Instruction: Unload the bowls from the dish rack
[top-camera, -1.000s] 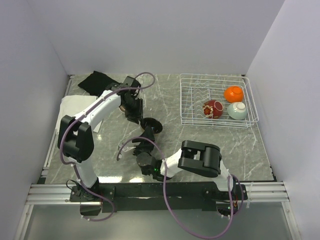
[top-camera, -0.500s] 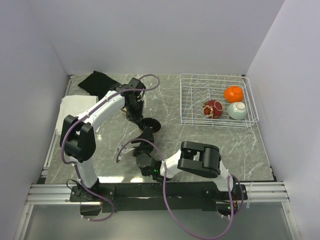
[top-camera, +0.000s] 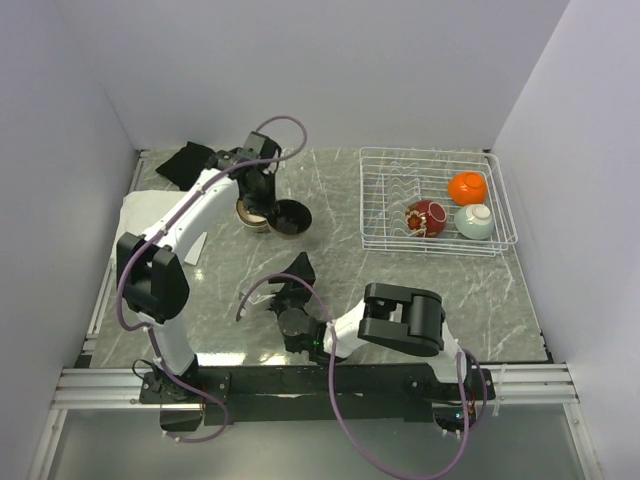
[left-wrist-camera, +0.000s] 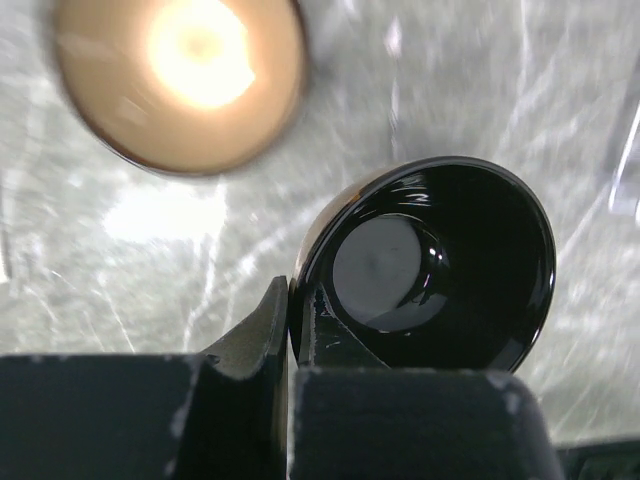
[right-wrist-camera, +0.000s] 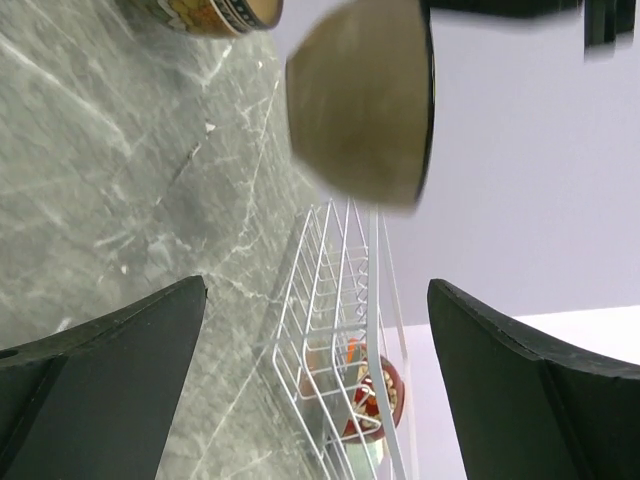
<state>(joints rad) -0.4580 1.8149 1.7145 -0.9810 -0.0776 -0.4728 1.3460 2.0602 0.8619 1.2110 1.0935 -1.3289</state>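
Note:
The white wire dish rack (top-camera: 380, 200) stands at the back right and holds an orange bowl (top-camera: 467, 187), a red patterned bowl (top-camera: 426, 217) and a pale green bowl (top-camera: 474, 221). My left gripper (top-camera: 272, 206) is shut on the rim of a black bowl (top-camera: 291, 218), which hangs above the table. In the left wrist view one finger sits inside the black bowl (left-wrist-camera: 430, 265) and one outside, left gripper (left-wrist-camera: 291, 305). A tan patterned bowl (top-camera: 251, 214) rests on the table right beside it. My right gripper (top-camera: 298, 272) is open and empty near the table's middle, facing the rack (right-wrist-camera: 340, 320).
A black cloth (top-camera: 193, 160) lies in the back left corner, with a folded white cloth (top-camera: 148, 215) in front of it. White walls close in the table on three sides. The tan patterned bowl (left-wrist-camera: 180, 80) lies directly under the left wrist.
My right gripper opened and let go of the black bowl. My left gripper closed on its rim and carried it back and left, next to the tan patterned bowl.

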